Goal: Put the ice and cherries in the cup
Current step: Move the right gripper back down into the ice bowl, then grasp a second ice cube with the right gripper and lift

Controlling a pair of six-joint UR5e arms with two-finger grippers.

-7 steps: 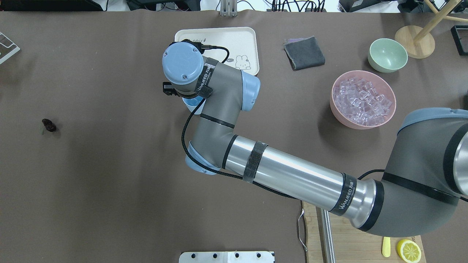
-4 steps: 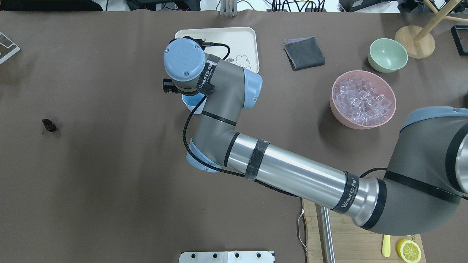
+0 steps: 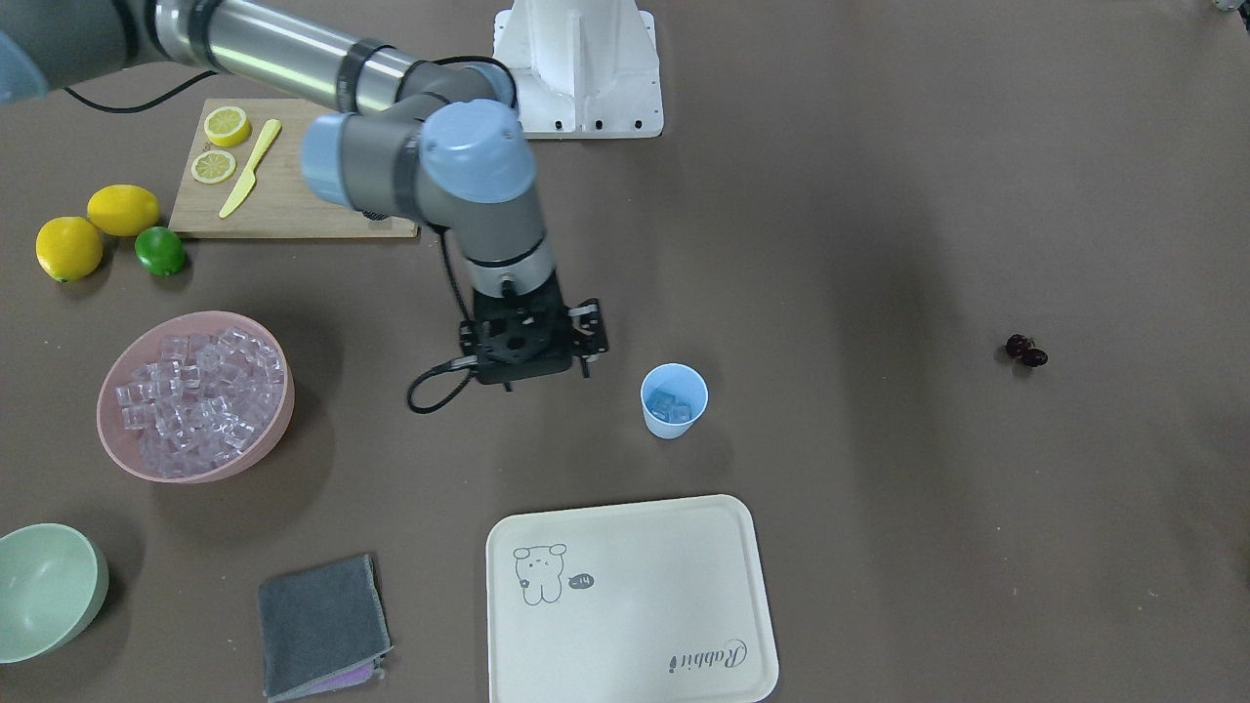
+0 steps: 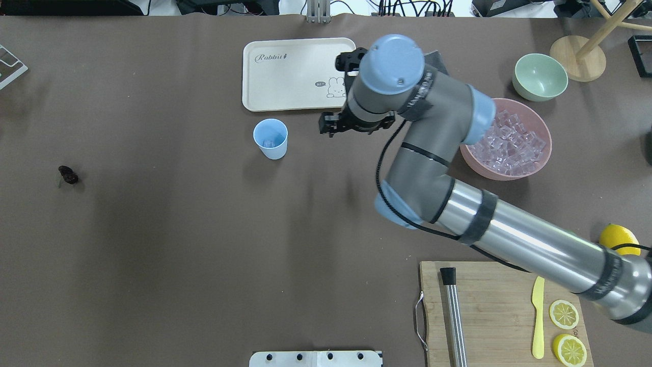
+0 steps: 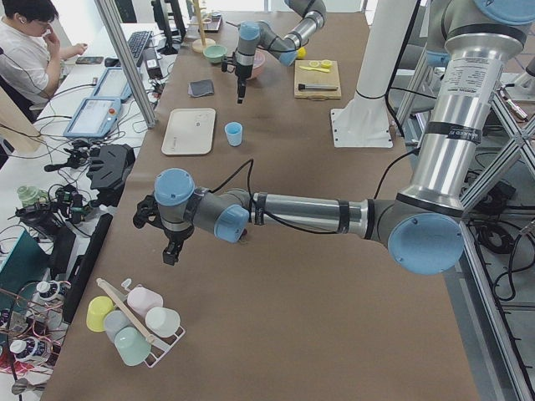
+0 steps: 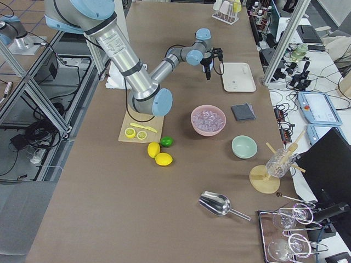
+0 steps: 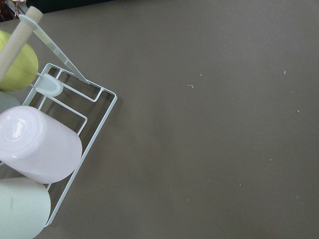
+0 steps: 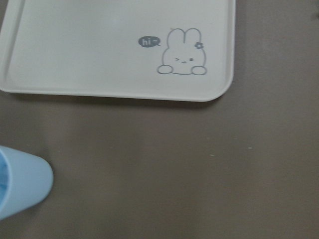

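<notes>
right end effector (image 3: 532, 353) now away from the cup (image 4: 270, 138) (ice (image 3: 672, 405) inside), grip state unclear

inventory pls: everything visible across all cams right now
cup: 1, light blue, beside tray, holds ice
ice: many, clear, mostly in pink bowl
pink bowl: 1, pink, robot's right
cherries: 1 pair, dark red, robot's left
tray: 1, cream, beyond cup
green bowl: 1, pale green, beyond pink bowl
cloth: 1, grey, beside tray
cutting board: 1, wood, robot's right
lemon slices: 2, yellow, on board
knife: 1, yellow, on board
steel rod: 1, silver, on board
lemons: 2, yellow, beside board
lime: 1, green, by lemons
scoop: 1, metal, robot's far right
racked cups: several, pastel, robot's far left
left gripper: black, near racked cups
right gripper: black, between cup and pink bowl
</notes>
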